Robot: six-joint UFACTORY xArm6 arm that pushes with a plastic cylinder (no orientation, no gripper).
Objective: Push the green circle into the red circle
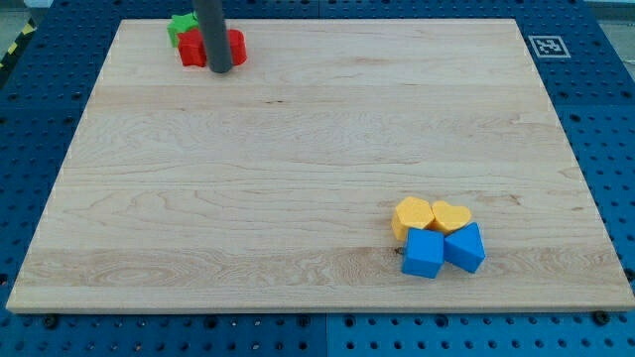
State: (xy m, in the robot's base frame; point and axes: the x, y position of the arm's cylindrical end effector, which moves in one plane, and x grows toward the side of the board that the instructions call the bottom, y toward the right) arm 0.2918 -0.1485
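Near the wooden board (298,169) top-left corner: my tip (221,69) down just in front of a red block (210,48), shape partly hidden by the rod; green block (182,27) touching behind it. No jaws, only the rod. Well apart, bottom right: two yellow blocks (431,215) and two blue blocks (444,250), clustered.

Pale wooden table (298,169) fills most of view, grain running left to right, even light, soft shadows. Beneath and around it, blue perforated panel (605,119) with regular rows of holes. Black-and-white square marker (547,46) at table's top right corner. Yellow-black striped tape (14,45) at view's top left edge.
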